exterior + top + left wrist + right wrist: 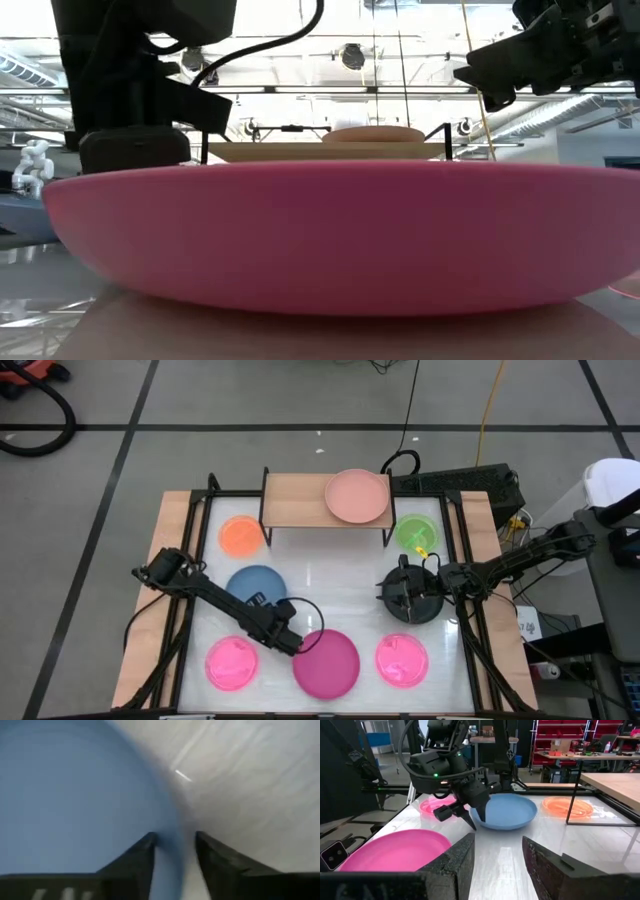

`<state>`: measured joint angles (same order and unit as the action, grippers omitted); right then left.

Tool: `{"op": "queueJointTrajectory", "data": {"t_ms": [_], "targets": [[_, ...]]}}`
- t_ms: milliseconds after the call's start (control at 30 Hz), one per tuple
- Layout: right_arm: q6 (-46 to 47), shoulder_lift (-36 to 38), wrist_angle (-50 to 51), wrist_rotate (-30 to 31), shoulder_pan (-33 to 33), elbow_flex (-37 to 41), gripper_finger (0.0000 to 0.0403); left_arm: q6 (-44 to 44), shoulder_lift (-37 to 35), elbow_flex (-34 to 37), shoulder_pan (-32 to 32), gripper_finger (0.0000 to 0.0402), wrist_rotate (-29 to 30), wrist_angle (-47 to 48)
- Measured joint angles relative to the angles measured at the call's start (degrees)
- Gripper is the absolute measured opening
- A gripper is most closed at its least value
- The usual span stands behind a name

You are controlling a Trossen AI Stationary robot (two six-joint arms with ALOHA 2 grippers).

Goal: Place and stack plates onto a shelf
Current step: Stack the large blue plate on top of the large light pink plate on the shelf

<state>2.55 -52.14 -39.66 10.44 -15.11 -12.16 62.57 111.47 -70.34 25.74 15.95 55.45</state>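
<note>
My left gripper [276,616] [462,817] is open and low at the near-right rim of the blue plate [255,582] [512,810], which lies flat on the table. In the left wrist view its fingers [175,840] stand on either side of that rim [172,827], one over the plate [75,795] and one outside it. My right gripper [396,592] [475,72] [497,842] is open, raised over the black plate [414,606], with nothing between its fingers. The salmon plate [357,495] [372,133] sits on the right half of the shelf [295,500] [300,152].
The magenta plate [326,663] [320,240] lies at the near edge, between two hot-pink plates [232,662] [402,659]. The orange plate [242,535] [567,806] lies by the shelf's left legs and the green plate [415,532] by its right. The shelf's left half is bare.
</note>
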Motion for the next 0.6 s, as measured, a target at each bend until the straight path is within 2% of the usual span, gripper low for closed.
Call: {"op": "queueJointTrajectory", "data": {"t_ms": [133, 200, 600], "targets": [[0.0, 0.0, 0.0, 0.0, 0.0, 0.0, 0.0146, -2.7, 0.1, -0.5, 0.0, 0.0041, 0.4, 1.1], [0.0, 0.0, 0.0, 0.0, 0.0, 0.0, 0.0146, -2.9, 0.0, -0.6, 0.0, 0.0015, 1.0, 1.5], [0.0, 0.0, 0.0, 0.0, 0.0, 0.0, 0.0146, -3.4, 0.2, -0.6, -0.1, 0.0043, 1.0, 1.2]]}}
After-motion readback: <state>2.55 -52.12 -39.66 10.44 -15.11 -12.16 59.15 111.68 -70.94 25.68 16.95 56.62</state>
